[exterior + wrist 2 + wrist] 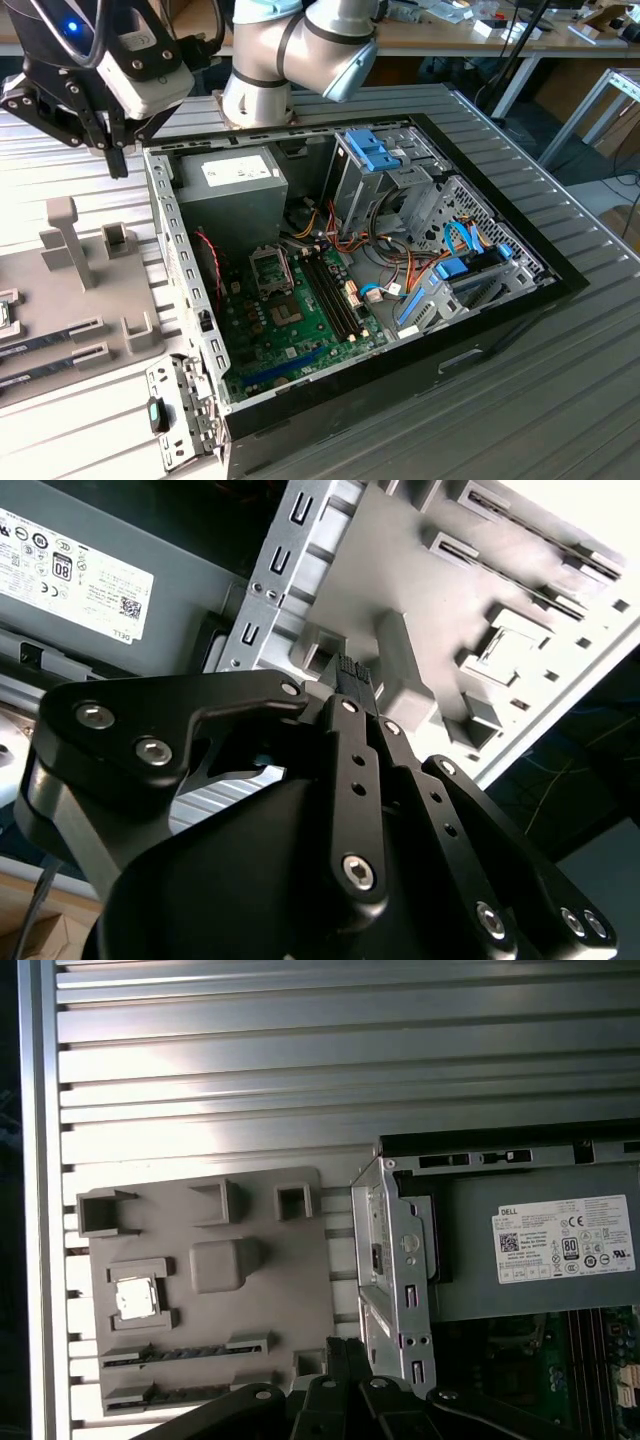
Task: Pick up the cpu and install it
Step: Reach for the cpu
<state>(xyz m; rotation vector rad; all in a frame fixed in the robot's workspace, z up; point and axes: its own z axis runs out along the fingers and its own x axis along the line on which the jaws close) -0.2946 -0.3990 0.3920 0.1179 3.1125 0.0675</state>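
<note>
The cpu (137,1298), a small silvery square, lies flat in a raised holder on the grey fixture plate (280,1290) beside the open computer case (520,300). My gripper (117,160) hangs above the far end of that plate, just outside the case's back corner by the power supply (228,180). Its black fingers (352,675) are pressed together with nothing between them, and in the first wrist view the gripper (345,1355) is well apart from the cpu. The bare socket (270,268) sits on the green motherboard (290,325) inside the case.
Two long memory sticks (185,1352) lie in slots on the fixture plate near a grey block (225,1260). The case's metal frame edge (175,250) stands between plate and motherboard. Drive cages (385,165) and cable bundles (400,270) crowd the case's far side. The ribbed metal table (560,400) surrounds everything.
</note>
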